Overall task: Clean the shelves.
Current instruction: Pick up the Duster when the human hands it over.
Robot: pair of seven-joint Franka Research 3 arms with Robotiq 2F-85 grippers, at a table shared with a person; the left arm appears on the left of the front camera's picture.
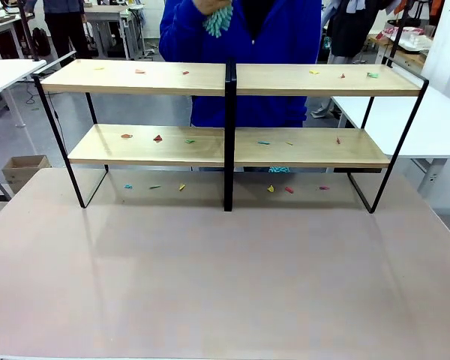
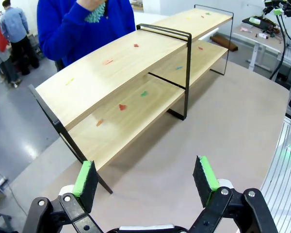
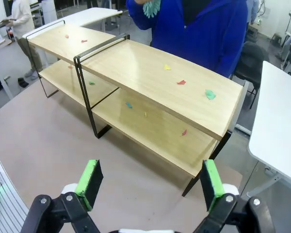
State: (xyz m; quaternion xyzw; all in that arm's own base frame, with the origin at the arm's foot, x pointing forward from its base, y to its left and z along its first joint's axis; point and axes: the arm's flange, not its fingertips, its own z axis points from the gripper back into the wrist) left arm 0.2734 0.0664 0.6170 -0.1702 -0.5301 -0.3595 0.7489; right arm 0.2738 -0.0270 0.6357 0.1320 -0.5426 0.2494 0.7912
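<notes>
Shelves (image 1: 172, 77): matt light-wood boards, thin blk metal frame; table (image 1: 210, 285) semi-glossy.

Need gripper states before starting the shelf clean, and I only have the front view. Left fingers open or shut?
Observer: Open. The left gripper has its fingers wide apart with nothing between them, above the table and short of the shelves.
Operator: And the right?
Observer: The right gripper is open and empty too. It faces the shelves' end where a teal scrap lies on top.
</notes>
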